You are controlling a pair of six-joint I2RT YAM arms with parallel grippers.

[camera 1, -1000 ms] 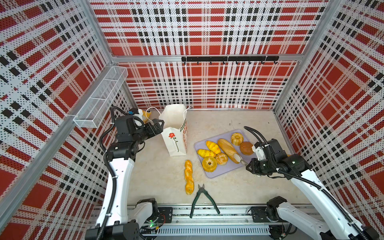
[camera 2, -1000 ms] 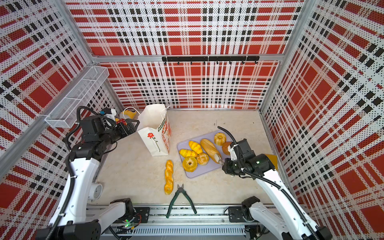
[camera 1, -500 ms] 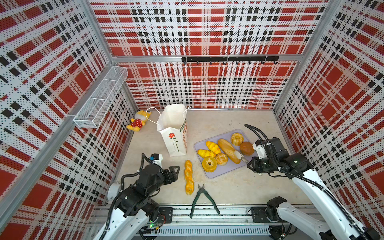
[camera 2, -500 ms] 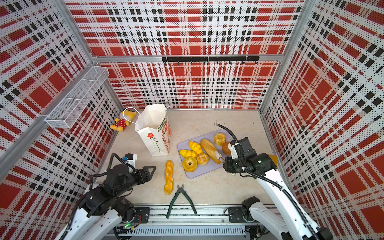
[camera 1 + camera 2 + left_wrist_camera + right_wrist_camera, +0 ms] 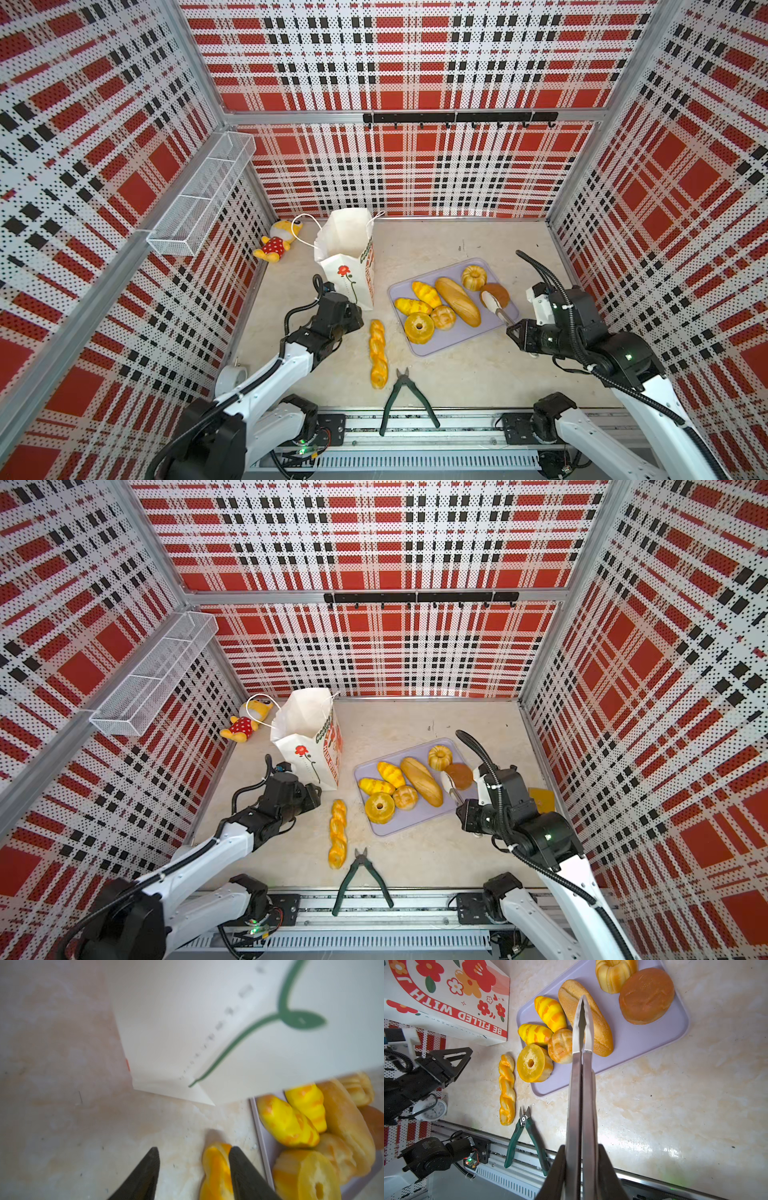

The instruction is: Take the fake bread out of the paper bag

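The table [image 5: 478, 386] carries a white paper bag [image 5: 345, 266], upright with its mouth open, at the far left. To its right lies a lilac tray [image 5: 451, 340] holding seven breads, among them a long loaf [image 5: 457, 301], a ring [image 5: 419, 328] and a fluted cake [image 5: 473, 277]. A braid [image 5: 378, 353] lies on the table, nearer than the bag, left of the tray. The left gripper [image 5: 193, 1150] hangs low at the bag's near bottom corner, fingers apart over bare table, one beside the braid's far end. The right gripper [image 5: 581, 1146] is clamped on metal tongs [image 5: 580, 1064], their tips together above the long loaf. Green pliers [image 5: 405, 395] lie at the near edge.
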